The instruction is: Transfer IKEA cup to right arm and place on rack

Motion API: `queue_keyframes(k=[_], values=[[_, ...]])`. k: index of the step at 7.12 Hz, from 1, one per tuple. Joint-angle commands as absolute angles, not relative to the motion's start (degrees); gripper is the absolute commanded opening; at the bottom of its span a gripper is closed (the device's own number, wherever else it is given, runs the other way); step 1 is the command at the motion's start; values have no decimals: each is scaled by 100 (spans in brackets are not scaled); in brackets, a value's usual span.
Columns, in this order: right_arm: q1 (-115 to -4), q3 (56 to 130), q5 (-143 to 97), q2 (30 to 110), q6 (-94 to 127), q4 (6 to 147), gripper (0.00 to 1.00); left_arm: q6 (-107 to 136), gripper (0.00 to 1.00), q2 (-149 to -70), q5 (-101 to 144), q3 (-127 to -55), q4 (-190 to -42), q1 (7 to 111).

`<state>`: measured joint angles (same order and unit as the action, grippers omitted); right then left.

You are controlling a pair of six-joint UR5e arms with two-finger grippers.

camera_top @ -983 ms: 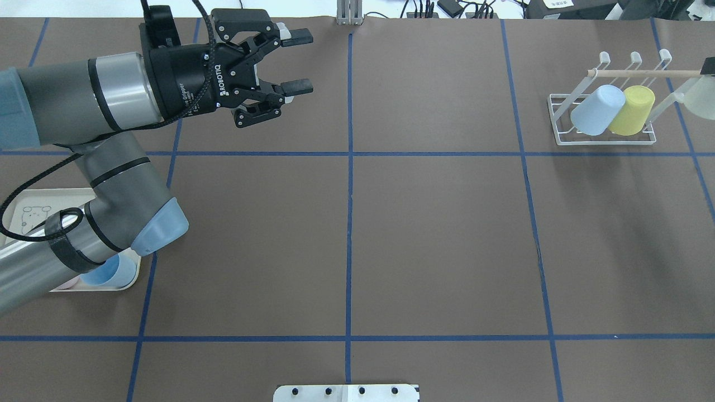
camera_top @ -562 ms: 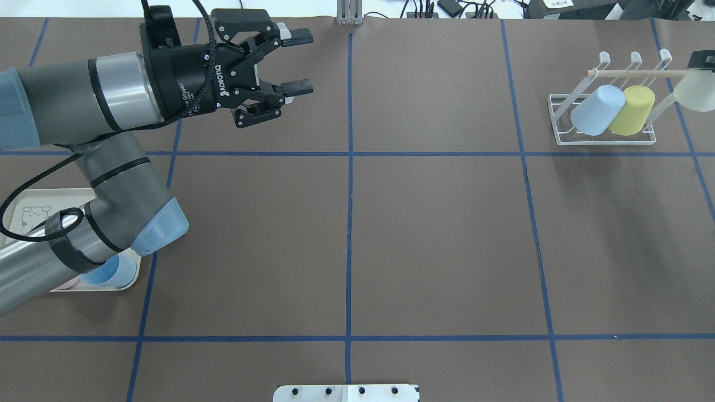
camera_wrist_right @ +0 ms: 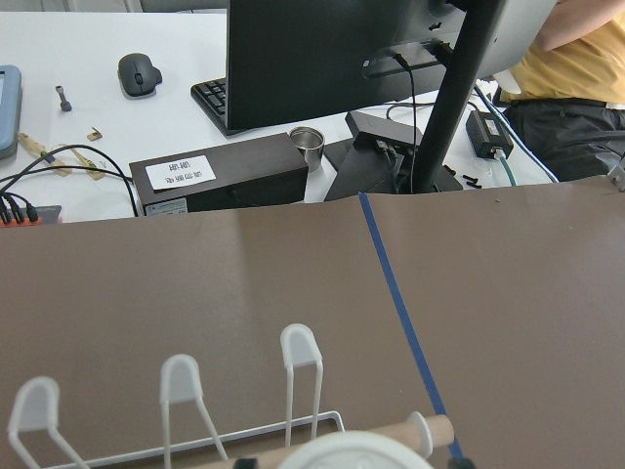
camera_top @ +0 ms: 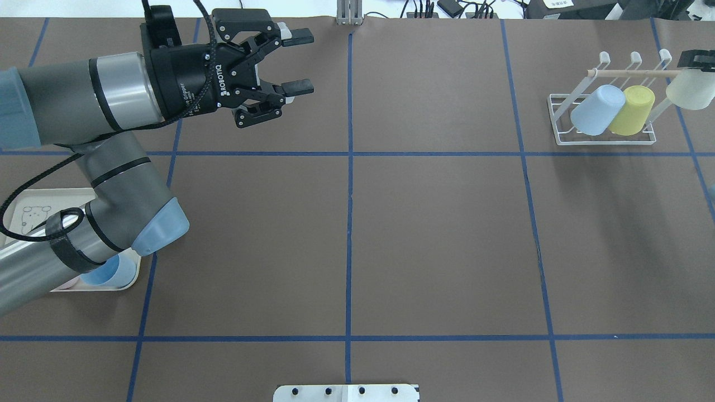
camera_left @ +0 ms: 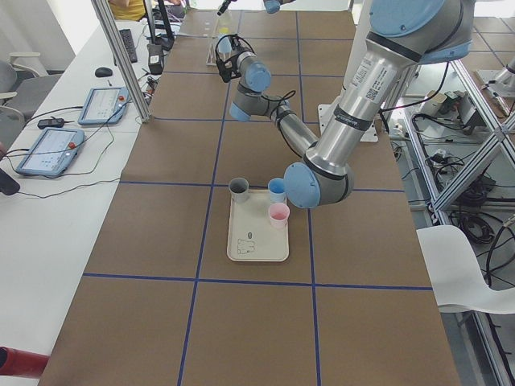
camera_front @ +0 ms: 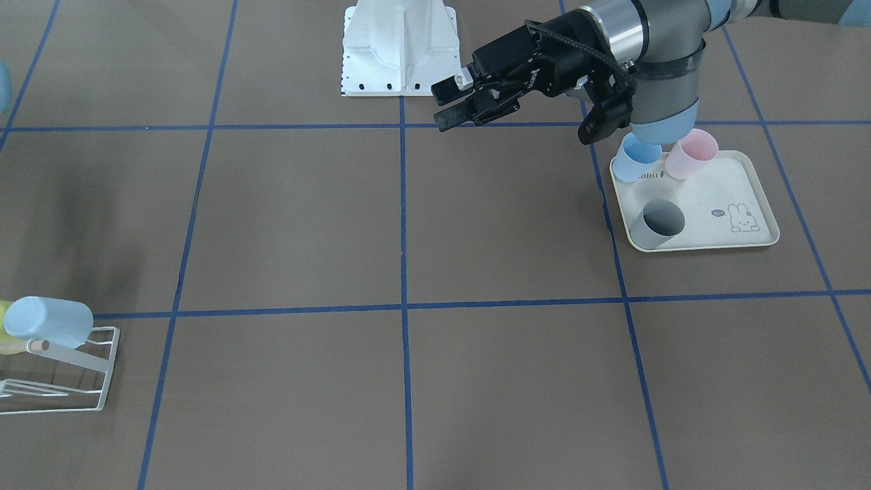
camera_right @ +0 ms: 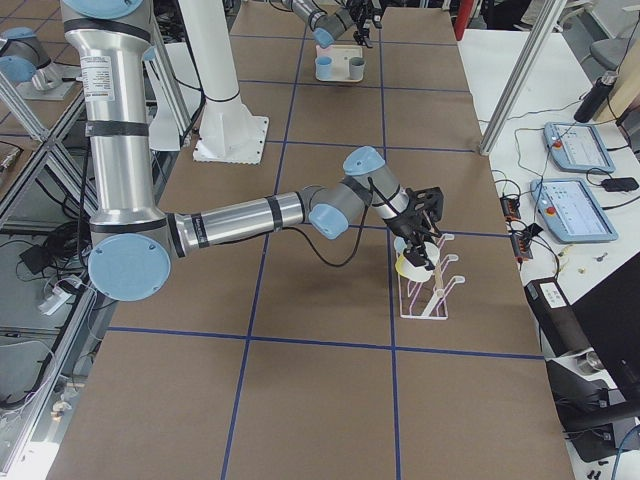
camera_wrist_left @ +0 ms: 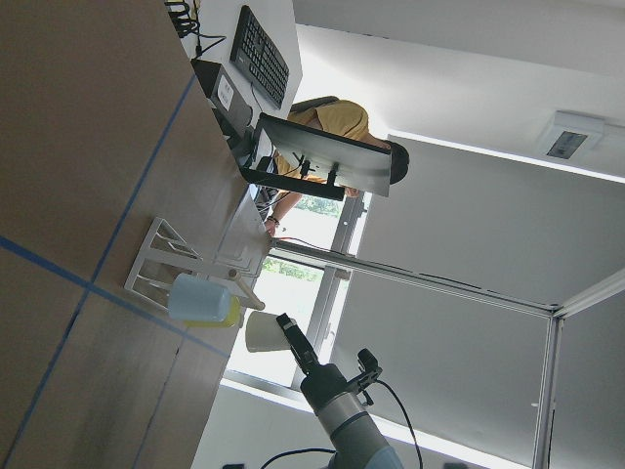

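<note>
Right end effector (camera_right: 422,240) grips the pale cup (camera_top: 690,90) at the rack's (camera_top: 603,143) outer end. In its wrist view the cup's round edge fills the bottom, just beside the dowel's (camera_top: 631,72) tip. The three prongs (camera_wrist_right: 301,344) rise just beyond, then bare bench (camera_top: 435,234).

Two prongs already carry a light blue cup (camera_top: 596,109) and a yellow cup (camera_top: 632,110), so the end prong looks like the free one. To seat the cup well, I would line its mouth up with that prong's slant, slide along it clear of the dowel tip and the yellow cup, and let go only once it hangs by itself.

Far off, the left end effector (camera_top: 297,61) hangs spread and empty.

Compared with a second ago, the pale cup sits further in from the overhead view's right edge, closer to the prong. The left arm is unchanged.
</note>
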<state>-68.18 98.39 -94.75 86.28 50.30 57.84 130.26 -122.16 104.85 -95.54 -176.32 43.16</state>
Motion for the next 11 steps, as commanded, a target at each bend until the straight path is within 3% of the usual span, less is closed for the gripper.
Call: queue_keyframes(k=[1, 8, 9, 10, 11], values=[[-6785, 9782, -9475, 8604, 5036, 5783, 0, 13025, 73, -12217, 10485, -9554, -17640, 4315], [-6662, 9044, -9457, 8473, 5045, 4966, 0, 13025, 73, -12217, 10485, -9554, -17631, 4315], [-6653, 9044, -9457, 8473, 5054, 4966, 16, 13034, 73, -12225, 10485, -9554, -17631, 4315], [-6645, 9035, -9457, 8473, 5045, 4966, 68, 13025, 73, -12234, 10485, -9554, -17631, 4315], [-6636, 9035, -9457, 8481, 5071, 4957, 100, 13034, 73, -12234, 10485, -9554, -17631, 4315]])
